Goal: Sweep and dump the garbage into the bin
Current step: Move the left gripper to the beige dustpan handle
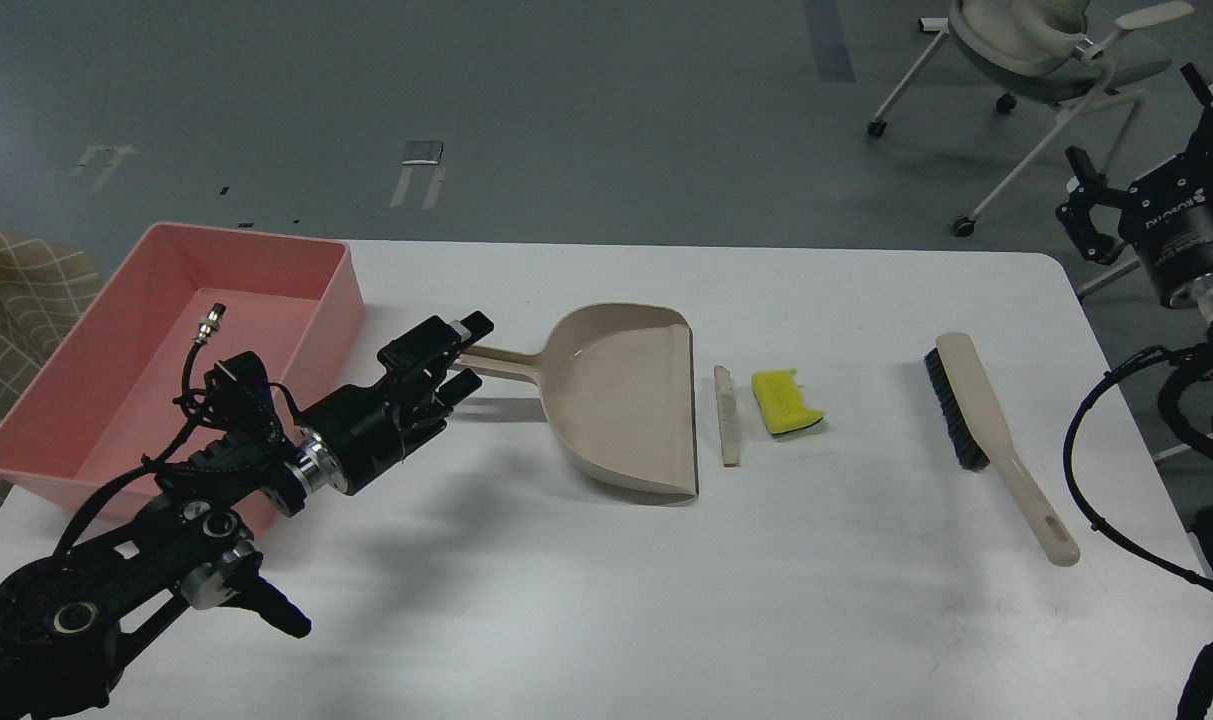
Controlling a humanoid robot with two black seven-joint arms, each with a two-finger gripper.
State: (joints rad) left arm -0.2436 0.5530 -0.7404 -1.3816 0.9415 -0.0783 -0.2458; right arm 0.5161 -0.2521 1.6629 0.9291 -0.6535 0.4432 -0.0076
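Note:
The garbage lies mid-table: a thin whitish bread slice (728, 416) and, to its right, a yellow sponge chunk (786, 402). Both sit just off the mouth of the beige dustpan (621, 395). My left gripper (469, 353) is open, with its jaws above and below the end of the dustpan handle (501, 360). The pink bin (116, 355) stands at the table's left edge, behind my left arm, and holds nothing I can see. My right gripper (1136, 140) is open and empty, raised off the table's right edge.
A beige brush with black bristles (986, 430) lies on the table to the right of the sponge. An office chair (1036, 50) stands on the floor beyond the table's far right corner. A checked cushion (16, 290) is at the far left.

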